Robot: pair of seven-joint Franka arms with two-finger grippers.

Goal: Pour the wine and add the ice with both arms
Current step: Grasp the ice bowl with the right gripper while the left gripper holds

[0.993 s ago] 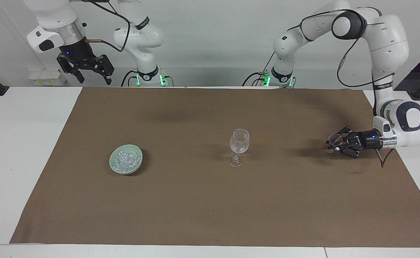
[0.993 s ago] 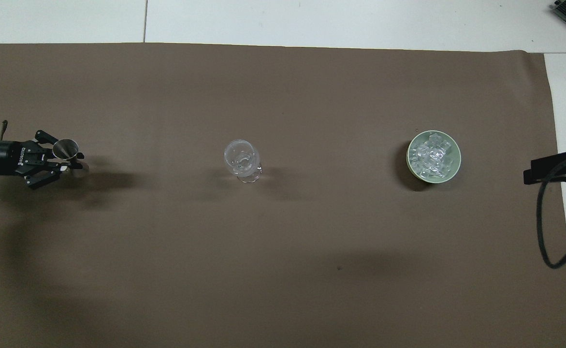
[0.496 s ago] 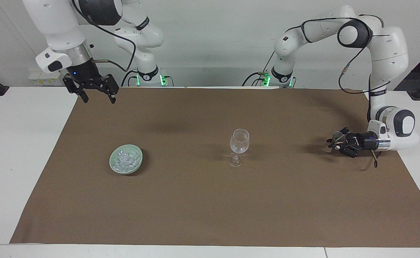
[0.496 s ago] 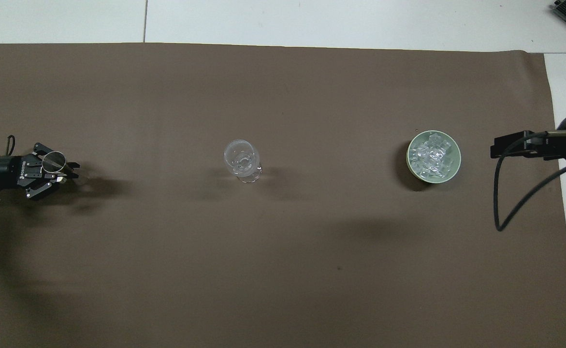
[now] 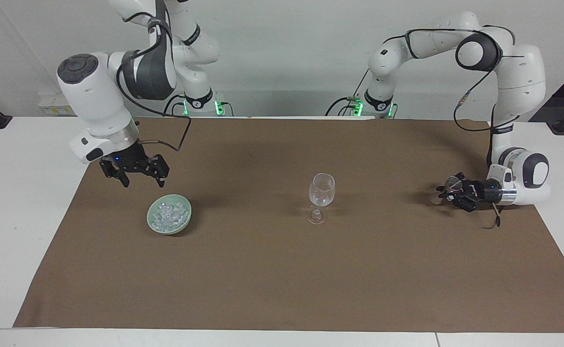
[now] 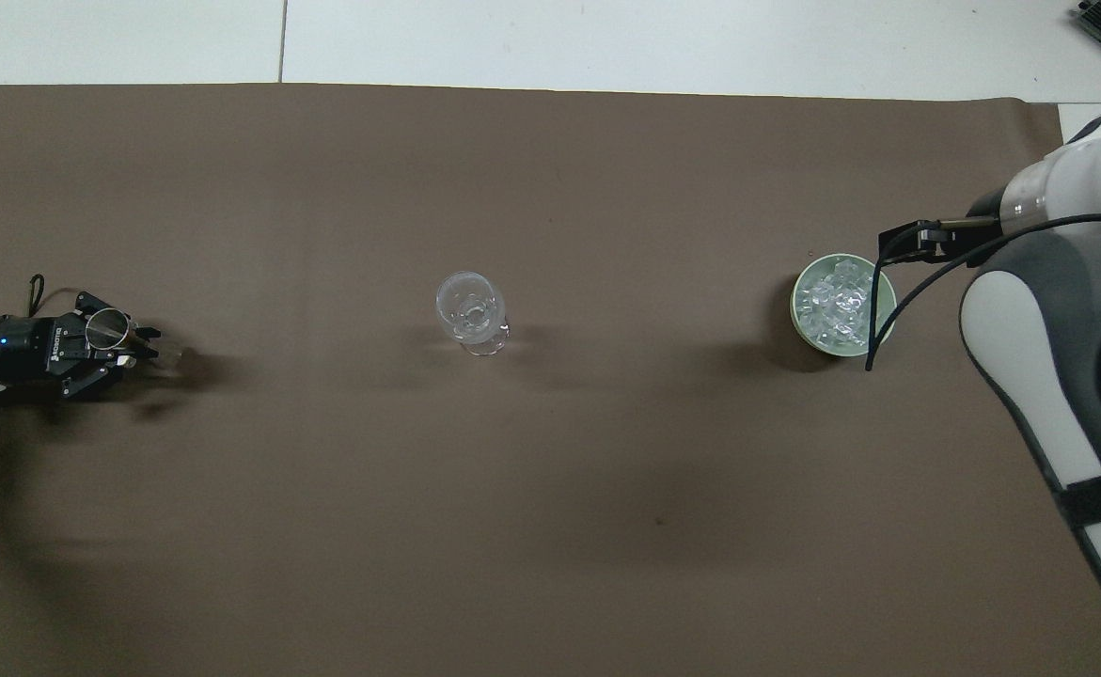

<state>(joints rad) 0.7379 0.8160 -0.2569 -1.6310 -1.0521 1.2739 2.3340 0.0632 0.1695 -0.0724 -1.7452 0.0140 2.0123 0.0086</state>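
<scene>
A pale green bowl (image 5: 151, 222) of ice (image 5: 168, 215) sits on the brown mat toward the right arm's end; the overhead view shows the bowl (image 6: 799, 322) and the ice (image 6: 837, 303) too. A clear stemmed wine glass (image 5: 321, 196) (image 6: 468, 310) stands upright mid-mat. My right gripper (image 5: 143, 183) is open and empty, well above the mat beside the bowl's robot-side rim. My left gripper (image 5: 444, 194) (image 6: 141, 340) is shut on a small shiny cup (image 5: 452, 183) (image 6: 106, 326), held upright low over the mat at the left arm's end.
The brown mat (image 5: 282, 270) covers most of the white table (image 5: 26, 202). In the overhead view the right arm's gripper and its black cable (image 6: 888, 291) cover the bowl's edge.
The right arm swung down from high near its base to a lower height beside the bowl. The left gripper sank slightly, still holding the cup.
</scene>
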